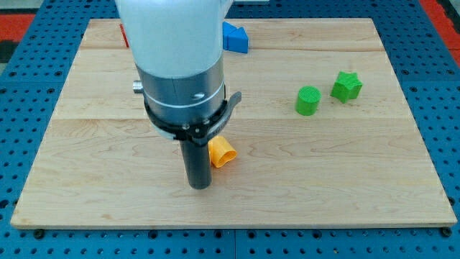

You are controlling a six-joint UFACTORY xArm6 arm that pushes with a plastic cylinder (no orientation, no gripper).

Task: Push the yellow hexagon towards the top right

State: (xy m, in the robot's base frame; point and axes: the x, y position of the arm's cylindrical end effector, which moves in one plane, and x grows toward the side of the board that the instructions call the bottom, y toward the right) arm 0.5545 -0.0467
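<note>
A yellow-orange block [221, 152], the yellow hexagon as far as its shape shows, lies on the wooden board [323, 173] a little left of the middle, partly hidden behind my rod. My tip [199, 185] rests on the board just below and to the left of the block, touching or nearly touching it.
A green cylinder [307, 100] and a green star-shaped block [346, 86] sit at the view's right. A blue block [235, 37] lies at the top edge. A red block [124, 34] peeks out at the top left behind the arm's body [180, 65].
</note>
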